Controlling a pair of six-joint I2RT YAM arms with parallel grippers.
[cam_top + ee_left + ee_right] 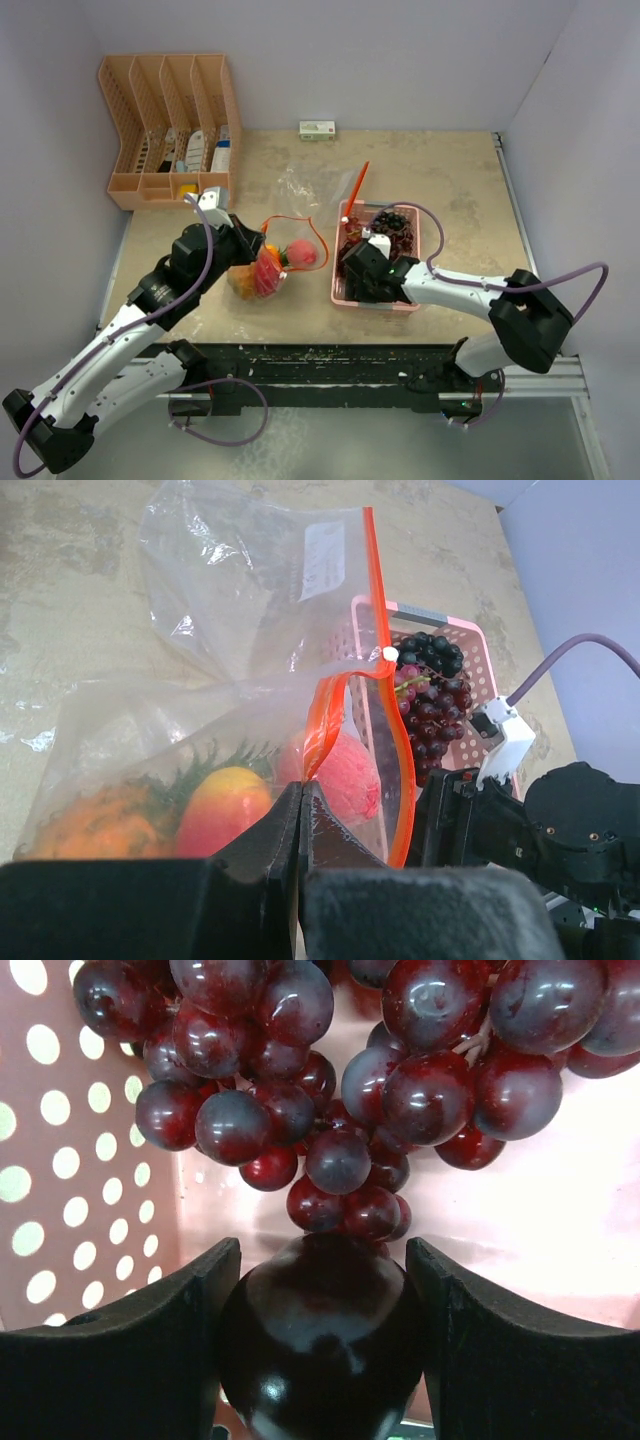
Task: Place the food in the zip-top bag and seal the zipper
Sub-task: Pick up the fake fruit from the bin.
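The clear zip-top bag (250, 590) with its orange zipper (385, 610) lies left of the pink tray (345, 290). Inside it are an orange pineapple with green leaves (90, 830), a red-orange piece (225, 805) and a pink peach (350, 770). My left gripper (300, 795) is shut on the bag's orange mouth edge and holds it up. In the tray, my right gripper (322, 1300) has its fingers against both sides of a dark purple round fruit (320, 1350), just below a grape bunch (330, 1090). From above, the right gripper (360, 262) sits over the tray's near left part.
An orange desk organizer (170, 120) stands at the back left. A small white box (317, 129) lies by the back wall. White walls close in the table on the left, back and right. The left gripper is at the bag's mouth, the right one down in the tray.
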